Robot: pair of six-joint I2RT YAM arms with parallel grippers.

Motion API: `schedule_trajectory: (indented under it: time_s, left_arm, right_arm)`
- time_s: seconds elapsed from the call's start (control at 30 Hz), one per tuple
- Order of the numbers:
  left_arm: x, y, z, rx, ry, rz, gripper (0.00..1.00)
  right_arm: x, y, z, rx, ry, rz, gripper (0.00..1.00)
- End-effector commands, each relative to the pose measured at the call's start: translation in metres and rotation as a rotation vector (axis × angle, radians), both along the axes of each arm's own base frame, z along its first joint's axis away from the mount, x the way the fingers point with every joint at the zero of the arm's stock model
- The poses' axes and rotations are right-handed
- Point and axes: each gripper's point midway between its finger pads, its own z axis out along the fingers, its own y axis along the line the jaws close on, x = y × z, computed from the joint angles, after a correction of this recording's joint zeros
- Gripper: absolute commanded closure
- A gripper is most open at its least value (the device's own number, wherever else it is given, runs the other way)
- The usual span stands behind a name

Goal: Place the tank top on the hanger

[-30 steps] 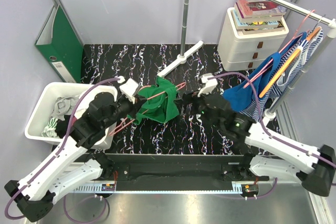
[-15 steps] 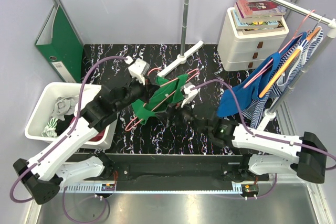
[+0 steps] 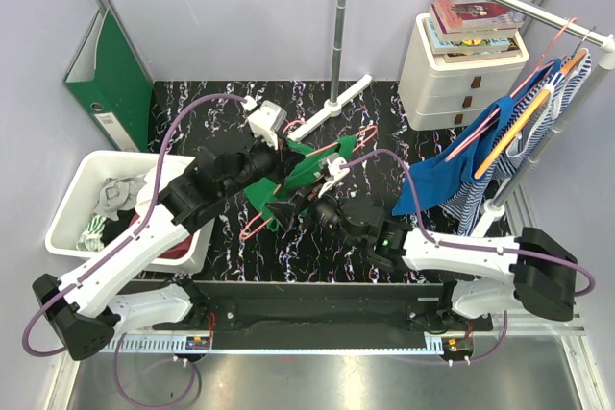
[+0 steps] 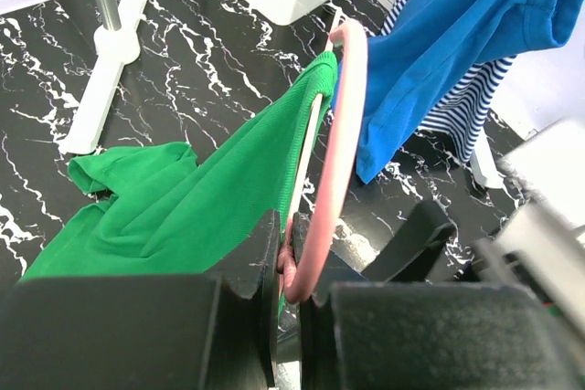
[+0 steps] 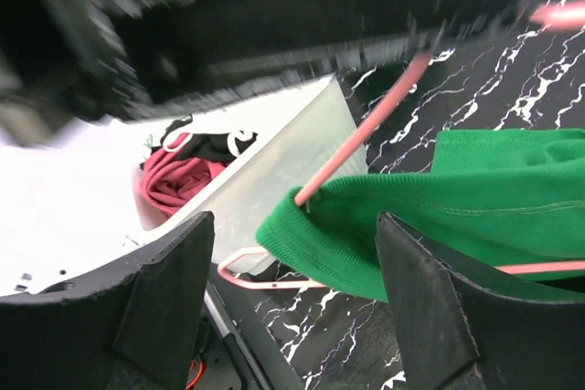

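left hand (image 4: pixel 288 317): clamped on hanger (image 4: pixel 343 134) | tank top (image 4: pixel 210 207): draped on hanger just beyond it | right hand (image 5: pixel 294 226): fingers spread, green hem between them

hanger (image 4: pixel 343 134) partly inside tank top (image 4: pixel 183 207); bin (image 3: pixel 67 204) left

Counted three hangers: one salmon wire hanger (image 4: pixel 345 125) carrying the tank top (image 4: pixel 201 207), plus one pink hanger (image 3: pixel 478 132) and one orange hanger (image 3: pixel 514 132) on the rail. Logged three garments outside the bin: one green tank top, one blue garment (image 3: pixel 437 180) and one striped garment (image 3: pixel 548 112). Also noted two arms (left arm (image 3: pixel 144 237), right arm (image 3: pixel 461 252)), one white bin (image 3: pixel 72 204), one green binder (image 3: pixel 110 79), one drawer unit (image 3: pixel 452 84) of three drawers, and one book stack (image 3: pixel 476 24), volume count unclear.
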Motion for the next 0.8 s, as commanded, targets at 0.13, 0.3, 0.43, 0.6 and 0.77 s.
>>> schedule_trajectory:
  time_s: [0.13,0.3,0.43,0.6,0.77]
  left_arm:
    - [0.001,-0.008,0.065,-0.153,-0.096,0.002,1.00]
    - [0.001,-0.011,0.071,-0.170,-0.093,-0.001,1.00]
    - [0.003,-0.012,0.070,-0.173,-0.085,0.004,1.00]
    - [0.003,-0.014,0.069,-0.174,-0.077,0.000,1.00]
    - [0.002,-0.018,0.067,-0.166,-0.071,-0.020,1.00]
  right_arm:
    - [0.013,0.013,0.018,0.075,-0.059,-0.045,0.23]
    - [0.015,0.015,0.024,0.106,-0.083,-0.052,0.29]
    - [0.019,0.016,0.025,0.109,-0.084,-0.067,0.39]
    - [0.024,0.014,0.023,0.107,-0.079,-0.098,0.60]
    - [0.026,0.014,0.021,0.108,-0.076,-0.108,0.81]
